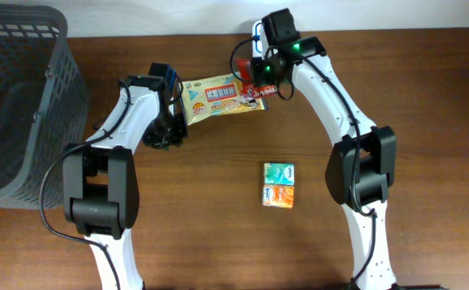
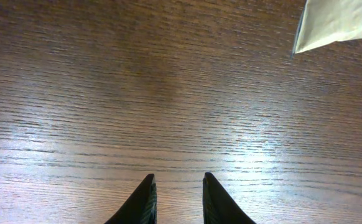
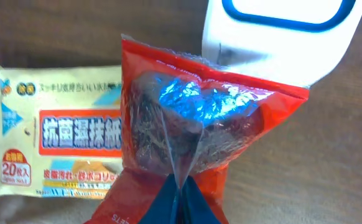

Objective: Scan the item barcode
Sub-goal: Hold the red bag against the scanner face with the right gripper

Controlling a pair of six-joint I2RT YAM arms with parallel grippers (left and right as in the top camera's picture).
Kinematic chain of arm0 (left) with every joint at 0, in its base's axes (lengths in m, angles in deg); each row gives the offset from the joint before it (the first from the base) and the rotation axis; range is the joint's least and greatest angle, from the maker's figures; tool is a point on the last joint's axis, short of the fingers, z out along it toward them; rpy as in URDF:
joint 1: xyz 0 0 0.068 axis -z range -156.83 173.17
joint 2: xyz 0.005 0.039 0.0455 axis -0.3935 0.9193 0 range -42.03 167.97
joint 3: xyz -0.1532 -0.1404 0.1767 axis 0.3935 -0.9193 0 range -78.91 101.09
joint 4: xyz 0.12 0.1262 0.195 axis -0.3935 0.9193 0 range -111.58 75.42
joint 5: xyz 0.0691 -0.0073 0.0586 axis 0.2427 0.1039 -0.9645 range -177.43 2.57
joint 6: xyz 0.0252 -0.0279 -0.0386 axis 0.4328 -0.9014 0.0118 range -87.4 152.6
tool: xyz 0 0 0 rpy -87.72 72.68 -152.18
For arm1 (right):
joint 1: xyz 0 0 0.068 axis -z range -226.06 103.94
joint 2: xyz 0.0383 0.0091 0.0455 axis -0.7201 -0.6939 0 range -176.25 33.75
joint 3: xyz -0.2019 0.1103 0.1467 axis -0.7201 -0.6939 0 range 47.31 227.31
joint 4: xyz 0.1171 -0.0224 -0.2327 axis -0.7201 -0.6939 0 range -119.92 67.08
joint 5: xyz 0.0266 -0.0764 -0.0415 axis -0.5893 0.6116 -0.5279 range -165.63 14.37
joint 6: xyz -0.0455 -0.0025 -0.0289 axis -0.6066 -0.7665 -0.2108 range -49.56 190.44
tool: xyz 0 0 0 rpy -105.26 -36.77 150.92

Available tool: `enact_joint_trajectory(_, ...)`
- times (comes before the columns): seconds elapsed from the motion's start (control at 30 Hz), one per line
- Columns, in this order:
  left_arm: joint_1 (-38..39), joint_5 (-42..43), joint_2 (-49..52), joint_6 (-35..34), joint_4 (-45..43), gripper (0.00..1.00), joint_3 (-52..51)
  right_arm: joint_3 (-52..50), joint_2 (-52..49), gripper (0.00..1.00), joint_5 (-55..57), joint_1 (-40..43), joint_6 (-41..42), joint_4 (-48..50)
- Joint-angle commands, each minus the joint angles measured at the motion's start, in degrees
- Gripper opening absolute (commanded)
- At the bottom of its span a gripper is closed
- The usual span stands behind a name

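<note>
Right tool (image 3: 180, 200) is pressed together on the lower edge of a red packet (image 3: 199, 118), pinching the film at its centre seam, so the packet stands straight out from the fingertips. The packet hangs directly in front of the white scanner (image 3: 274, 37), whose blue-ringed window shows just past the packet's top edge; whether the two touch cannot be told. In the overhead view this group sits at the far edge of the desk (image 1: 218, 209), right of centre. The packet has a clear panel showing dark contents and a blue glare. White lettering runs along its lower left corner but is cut off and cannot be read, and no barcode shows on the face in view. Beside the packet, to its left and partly under it, lies a cream pack of wipes (image 3: 56, 155). It bears a red panel with large white characters beginning "抗菌", a red badge reading "20枚入", and a smaller line of print above that is too fine to read with certainty. Left tool (image 2: 178, 180) hovers over bare wood with its fingers slightly spread and nothing between them, and only a corner of the wipes shows at the edge of its view. Two small boxes (image 1: 279, 184), one green and one orange, lie touching near mid-desk, well apart from both tools. A grey basket (image 1: 17, 105) stands at the left edge.
</note>
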Motion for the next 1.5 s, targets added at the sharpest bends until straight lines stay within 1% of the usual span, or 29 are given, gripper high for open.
enact_joint_trajectory(0.0, -0.11, -0.46, 0.57, 0.92, 0.09, 0.24, 1.22, 1.46, 2.34, 0.04, -0.13, -0.26, 0.85, 1.79)
enact_joint_trajectory(0.13, -0.11, -0.46, 0.57, 0.92, 0.09, 0.23, 1.22, 3.58, 2.38, 0.04, 4.33, -0.26, 0.87, 4.20)
enact_joint_trajectory(0.2, -0.11, -0.46, 0.57, 0.92, 0.09, 0.23, 1.22, 3.80, 2.38, 0.04, 6.88, -0.20, 0.87, 7.52)
enact_joint_trajectory(0.6, -0.11, -0.92, 0.57, 0.92, -0.79, 0.23, 1.22, 3.80, 2.38, 0.04, 7.08, 2.75, 2.43, 19.87)
enact_joint_trajectory(0.7, -0.11, -1.11, 0.57, 0.92, -0.81, 0.23, 1.22, 3.80, 2.38, 0.04, 7.21, 4.24, 4.81, 23.17)
enact_joint_trajectory(0.83, -0.11, -1.11, 0.57, 0.92, -1.03, 0.24, 1.22, 3.80, 2.14, 0.04, 7.26, 6.03, 5.16, 24.41)
enact_joint_trajectory(0.97, -0.11, -1.09, 0.57, 0.92, -1.53, 0.24, 1.22, 3.89, 2.32, 0.04, 7.23, 6.51, 5.14, 20.79)
enact_joint_trajectory(1.03, -0.11, -1.09, 0.57, 0.92, -1.62, 0.24, 1.22, 3.93, 3.19, 0.24, 7.19, 6.51, 5.14, 15.17)
enact_joint_trajectory(1.07, -0.11, -1.09, 0.57, 0.92, -1.60, 0.24, 1.22, 3.93, 3.45, 0.42, 7.21, 6.49, 5.14, 12.57)
enact_joint_trajectory(1.1, -0.11, -1.09, 0.57, 0.92, -1.60, 0.24, 1.22, 3.93, 3.48, 0.64, 7.21, 6.49, 5.16, 9.44)
enact_joint_trajectory(1.13, -0.11, -1.09, 0.57, 0.92, -1.60, 0.24, 1.22, 3.87, 3.39, 0.78, 7.17, 6.51, 5.16, 6.58)
enact_joint_trajectory(1.17, -0.11, -1.07, 0.57, 0.92, -1.64, 0.24, 1.22, 3.54, 2.58, 0.83, 7.19, 6.51, 5.16, 4.15)
enact_joint_trajectory(1.23, -0.11, -1.07, 0.57, 0.92, -1.77, 0.24, 1.22, 3.45, 0.92, 0.85, 6.99, 6.51, 5.16, 0.42)
enact_joint_trajectory(1.3, -0.11, -1.05, 0.57, 0.90, -1.77, 0.24, 1.22, 3.41, -1.27, 0.88, 6.47, 6.40, 5.14, -0.87)
enact_joint_trajectory(1.47, -0.11, -1.05, 0.57, 0.90, -1.60, 0.24, 1.22, 3.41, -5.73, 0.86, 2.45, 5.20, 4.48, -0.44)
